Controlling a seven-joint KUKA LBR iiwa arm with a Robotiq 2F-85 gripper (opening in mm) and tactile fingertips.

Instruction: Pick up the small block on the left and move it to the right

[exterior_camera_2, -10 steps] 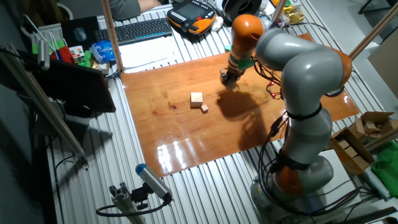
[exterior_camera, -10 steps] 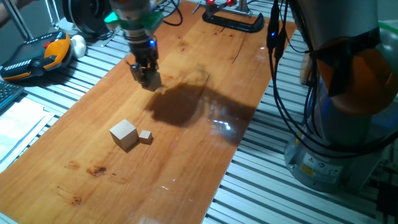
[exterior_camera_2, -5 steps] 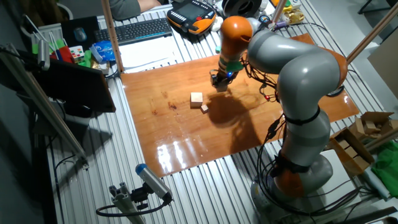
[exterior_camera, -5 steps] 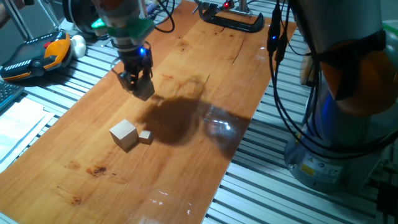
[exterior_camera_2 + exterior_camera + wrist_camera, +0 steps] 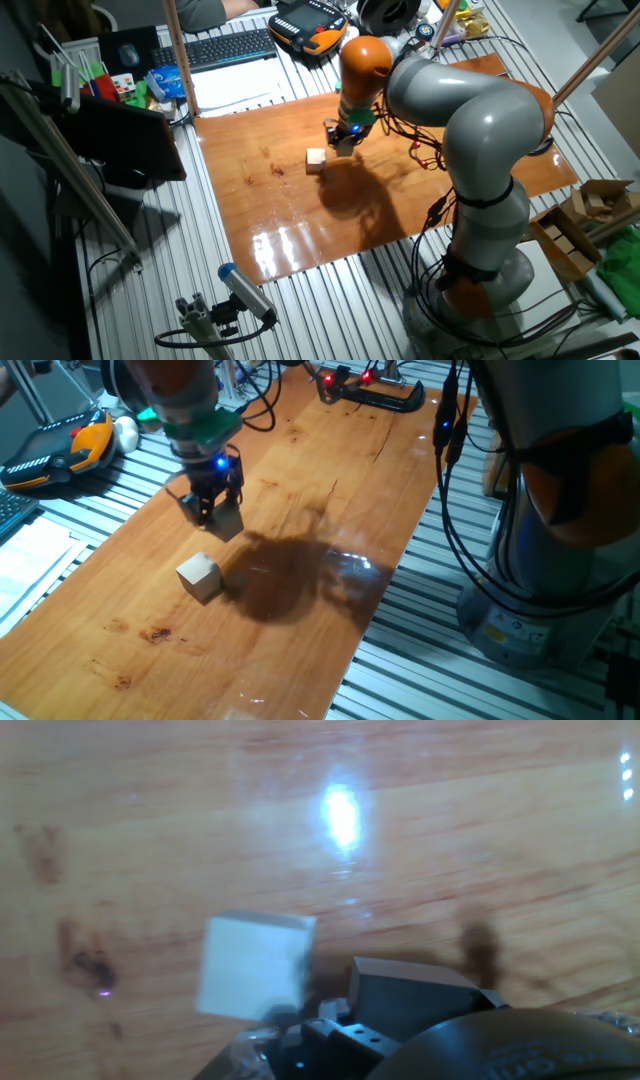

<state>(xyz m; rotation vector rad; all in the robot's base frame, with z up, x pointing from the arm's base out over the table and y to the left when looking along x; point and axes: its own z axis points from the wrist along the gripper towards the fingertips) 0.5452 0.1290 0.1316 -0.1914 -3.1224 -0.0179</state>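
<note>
Small block [image 5: 199, 575] sits free on the wooden table [image 5: 330, 470], left of its middle from my view. Gripper [image 5: 214, 518] hangs just beside it, apart. Hand view is blurred and fingers are cut off; I cannot tell the jaw state.

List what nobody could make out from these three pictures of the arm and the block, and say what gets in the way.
- End effector: jaw state is unclear. It is small and dark in both fixed views, and the bottom edge cuts it off in the hand view.
- Wooden block: blurred in the hand view, with its lower corner behind the end effector.
- Board: one fixed view has the arm's shadow beside the block, hiding anything small there.
</note>
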